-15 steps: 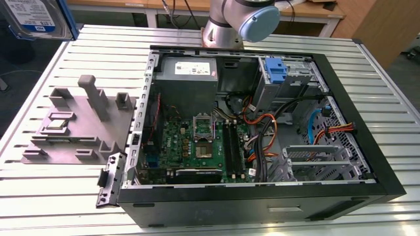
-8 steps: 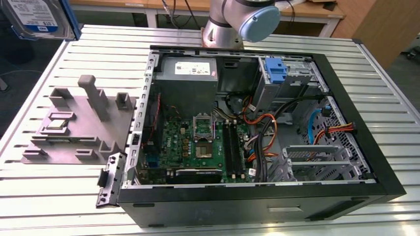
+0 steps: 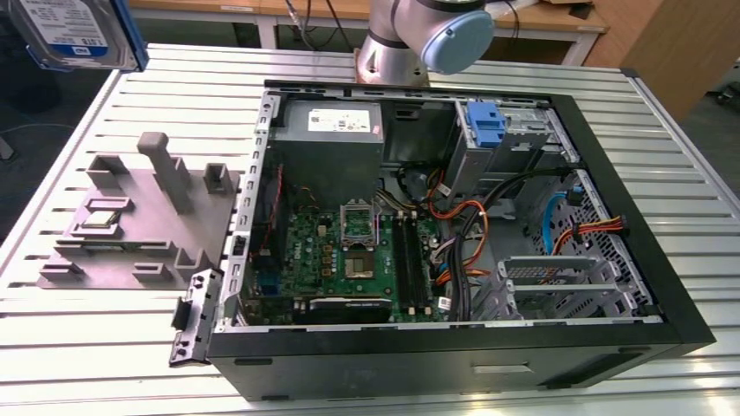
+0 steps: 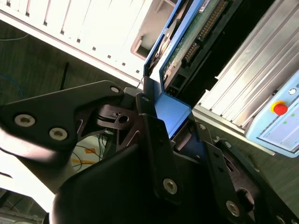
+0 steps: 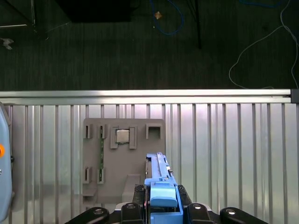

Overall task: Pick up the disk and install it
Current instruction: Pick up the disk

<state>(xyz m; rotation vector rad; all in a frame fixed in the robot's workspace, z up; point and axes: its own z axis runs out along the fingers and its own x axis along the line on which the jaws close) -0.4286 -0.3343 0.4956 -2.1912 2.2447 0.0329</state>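
The table [image 3: 104,347] carries an open computer case [image 3: 463,368] and, on the exterior view's left, a grey fixture [image 3: 139,217]. The disk [image 3: 72,33] hangs above the far left corner, its blue bracket clamped in the end effector [image 5: 160,199]. Carrying it well likely means a square, untilted hold.

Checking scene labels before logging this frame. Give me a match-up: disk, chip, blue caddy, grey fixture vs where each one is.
1 disk
2 chip
3 blue caddy
4 grey fixture

A on the table beside the case
B clamped in the hand
C on the grey fixture
D inside the case

Pairs: 1-B, 2-C, 3-D, 4-A
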